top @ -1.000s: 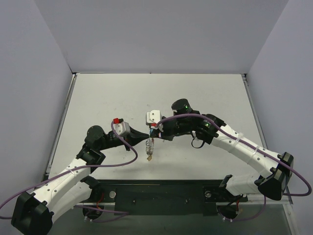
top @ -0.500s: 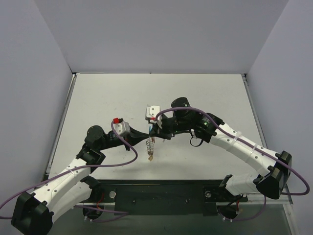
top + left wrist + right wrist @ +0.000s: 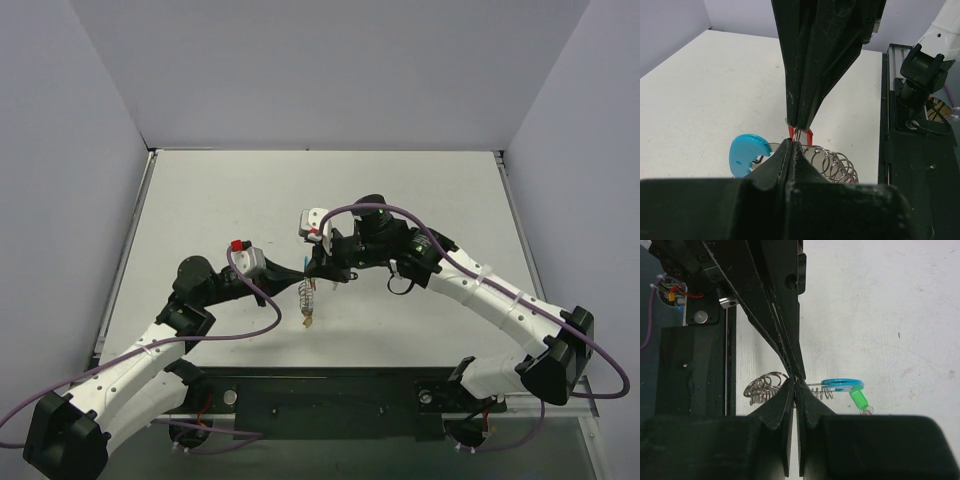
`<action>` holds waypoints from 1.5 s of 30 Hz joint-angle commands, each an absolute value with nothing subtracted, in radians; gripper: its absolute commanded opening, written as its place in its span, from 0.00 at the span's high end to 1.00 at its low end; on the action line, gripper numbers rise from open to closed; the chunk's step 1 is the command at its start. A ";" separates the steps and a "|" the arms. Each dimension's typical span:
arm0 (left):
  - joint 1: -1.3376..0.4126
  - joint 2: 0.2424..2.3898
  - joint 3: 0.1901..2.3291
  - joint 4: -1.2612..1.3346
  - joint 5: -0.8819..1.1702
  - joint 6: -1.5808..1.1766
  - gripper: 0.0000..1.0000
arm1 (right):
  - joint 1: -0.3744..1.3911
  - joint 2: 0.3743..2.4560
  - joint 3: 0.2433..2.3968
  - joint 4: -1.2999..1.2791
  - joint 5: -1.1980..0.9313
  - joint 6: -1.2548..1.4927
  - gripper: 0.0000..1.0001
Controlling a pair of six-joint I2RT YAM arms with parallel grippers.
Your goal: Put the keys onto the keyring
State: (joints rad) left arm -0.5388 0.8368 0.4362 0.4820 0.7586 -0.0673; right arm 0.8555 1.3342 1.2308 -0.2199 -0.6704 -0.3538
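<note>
Above the middle of the table my two grippers meet tip to tip. The left gripper [image 3: 303, 272] [image 3: 792, 143] is shut on the keyring's wire, just beside its light-blue tag [image 3: 747, 152] [image 3: 842, 385]. The keyring's chain of silvery rings [image 3: 307, 297] [image 3: 836, 165] [image 3: 765, 386] hangs below, ending in a small yellow piece [image 3: 307, 322]. The right gripper [image 3: 313, 270] [image 3: 796, 382] is shut on the key with the red tag [image 3: 809, 135], pressed against the left tips. A key with a green tag [image 3: 858, 400] hangs beside the blue tag.
The white table [image 3: 400, 190] has grey walls at the back and on both sides. A black base rail [image 3: 330, 395] [image 3: 912, 165] runs along the near edge. Purple cables [image 3: 250, 335] loop over both arms.
The right wrist has turned and shifted slightly left, with its white camera mount now higher. The left arm and the hanging chain have stayed in place.
</note>
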 commanded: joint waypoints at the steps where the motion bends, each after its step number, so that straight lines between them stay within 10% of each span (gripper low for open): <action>1: -0.535 0.833 0.494 0.566 0.756 -0.071 1.00 | 0.847 1.348 1.269 -0.173 -0.715 -0.311 1.00; 45: -0.535 0.842 0.497 0.569 0.765 -0.080 1.00 | 0.834 1.367 1.289 -0.182 -0.709 -0.330 1.00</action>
State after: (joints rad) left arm -0.5327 0.8478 0.4404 0.4824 0.7395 -0.0677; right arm 0.8299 1.3655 1.2495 -0.2073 -0.6941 -0.2886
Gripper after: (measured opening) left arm 0.015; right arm 0.002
